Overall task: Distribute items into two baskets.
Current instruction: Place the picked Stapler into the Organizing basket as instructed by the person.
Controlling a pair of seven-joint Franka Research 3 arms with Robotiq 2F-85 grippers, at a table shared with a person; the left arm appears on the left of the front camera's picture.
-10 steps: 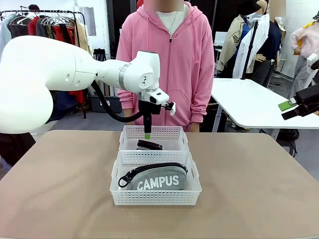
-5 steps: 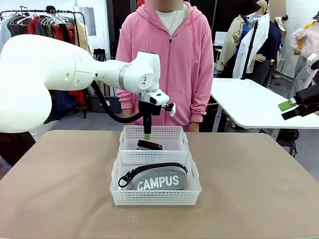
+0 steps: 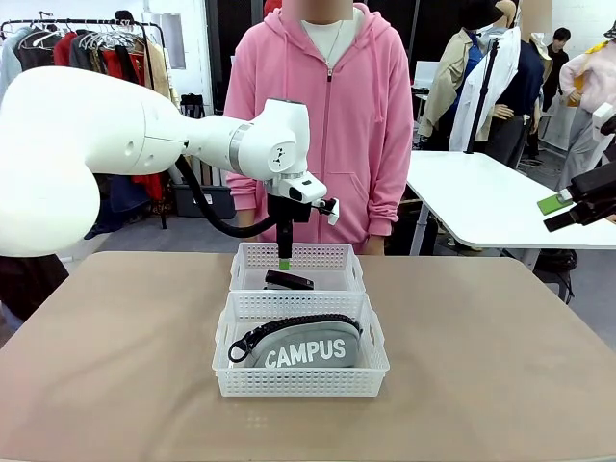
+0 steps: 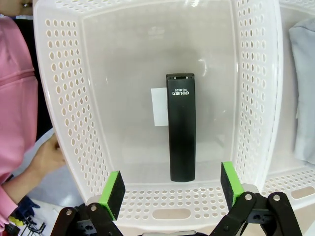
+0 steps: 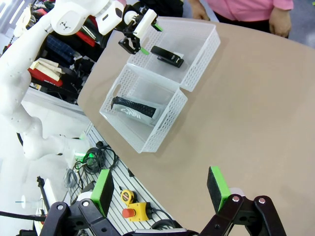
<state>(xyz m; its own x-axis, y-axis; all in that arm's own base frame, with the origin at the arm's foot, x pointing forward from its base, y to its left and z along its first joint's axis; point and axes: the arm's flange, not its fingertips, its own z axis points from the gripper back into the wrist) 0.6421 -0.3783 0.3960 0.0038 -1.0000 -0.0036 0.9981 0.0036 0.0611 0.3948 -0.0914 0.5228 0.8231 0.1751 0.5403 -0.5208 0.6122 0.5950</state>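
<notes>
Green-padded left gripper point(image 4: 170, 184) hangs spread wide and empty above the far basket point(image 3: 252, 258), where the black stapler point(image 3: 289, 281) lies.

From the left wrist, the stapler point(image 4: 181, 127) is a long matte bar lying flat on the smooth translucent floor beside a small white label point(image 4: 159, 106), ringed by perforated walls; the front view shows the stapler above the near basket's rim. The grey fabric pouch point(image 3: 303, 344), lettered CAMPUS, fills the near basket point(image 3: 300, 381), which touches the far one. The right gripper point(image 5: 161, 191), fingers apart and holding nothing, is well off to the right above the brown table point(image 5: 256, 123). A person in a pink hoodie point(image 3: 327, 106) stands at the far edge.
</notes>
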